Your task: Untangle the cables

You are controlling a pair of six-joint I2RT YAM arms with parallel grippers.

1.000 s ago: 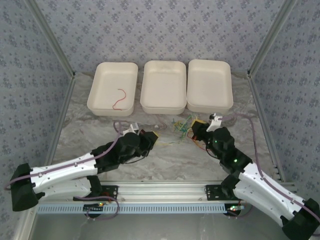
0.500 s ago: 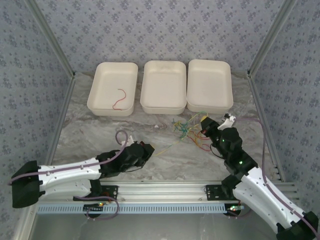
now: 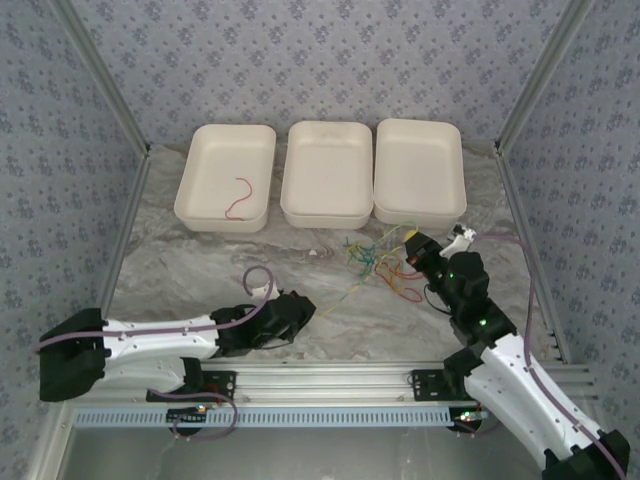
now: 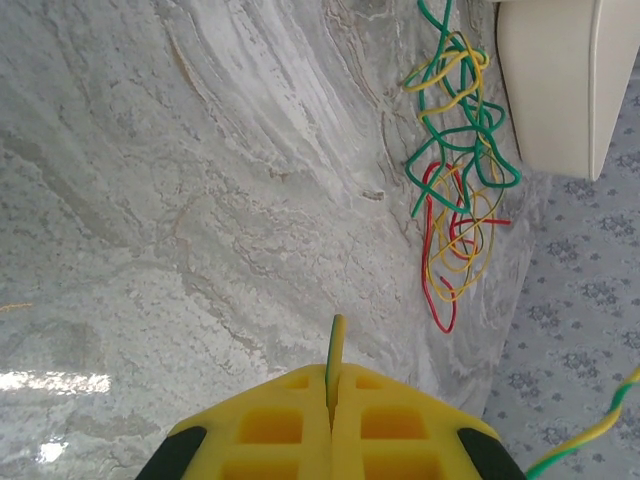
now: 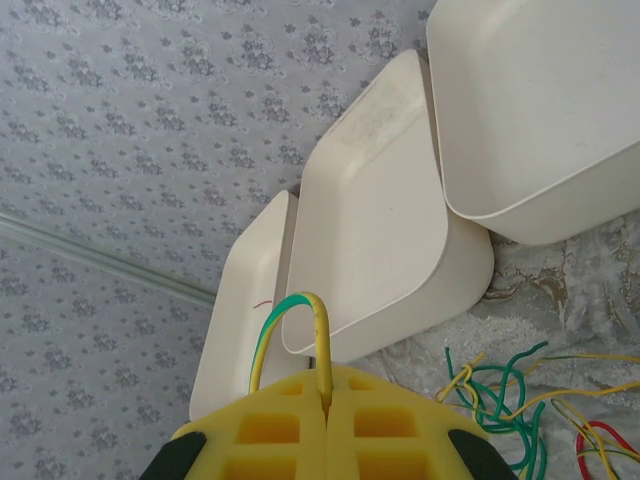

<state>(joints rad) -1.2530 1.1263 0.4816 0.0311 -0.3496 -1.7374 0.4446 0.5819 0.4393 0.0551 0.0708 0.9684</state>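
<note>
Pinching a yellow-green wire (image 4: 336,342), my left gripper (image 4: 331,400) has drawn back toward lower left from the tangle (image 3: 373,262), while my right gripper (image 5: 325,400) clamps a green-yellow strand (image 5: 322,345), so I judge one cable is loosening.

Left arm (image 3: 150,340) low, reaching rightward, left gripper (image 4: 333,385) clamped; right arm (image 3: 505,365) angled forward, right gripper (image 5: 326,385) clamped.
</note>
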